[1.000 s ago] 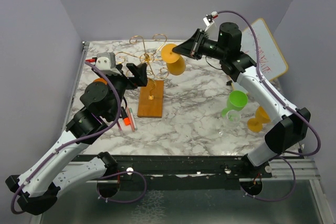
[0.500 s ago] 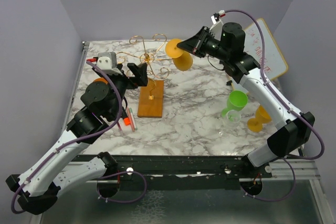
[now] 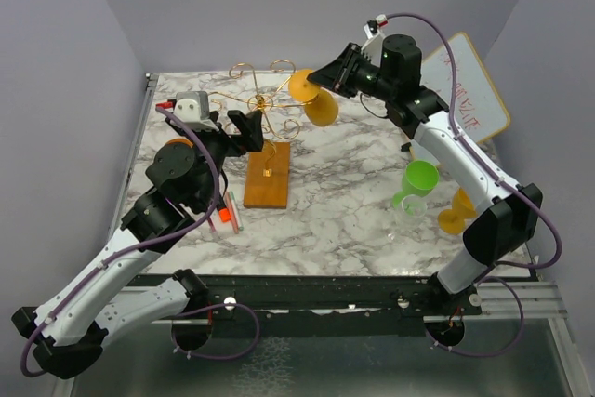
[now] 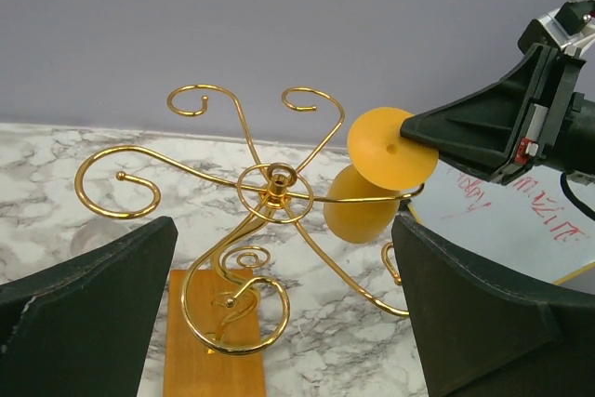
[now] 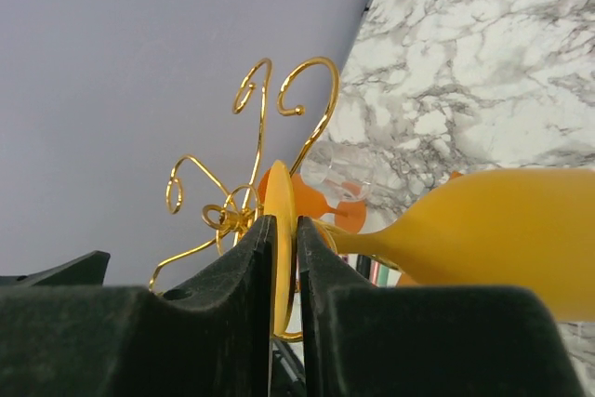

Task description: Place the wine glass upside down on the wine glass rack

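My right gripper (image 3: 327, 76) is shut on the round foot of a yellow wine glass (image 3: 317, 104). The glass hangs bowl down and tilted at the right side of the gold wire rack (image 3: 260, 104), its stem at a right-hand arm. The rack stands on an orange-brown wooden base (image 3: 267, 176). In the left wrist view the glass (image 4: 367, 211) hangs behind a rack arm (image 4: 279, 197), with the right gripper (image 4: 437, 132) on its foot. In the right wrist view the foot (image 5: 279, 248) sits between the pads. My left gripper (image 3: 249, 127) is open and empty, left of the rack.
A green glass (image 3: 416, 181), a clear glass (image 3: 409, 216) and an orange glass (image 3: 457, 216) stand at the right. A white board with red writing (image 3: 469, 90) leans at the back right. Orange and red items (image 3: 225, 216) lie left of the base.
My right gripper has carried the yellow glass a little right and up, then back left toward the rack's right arm. The left arm has barely moved.
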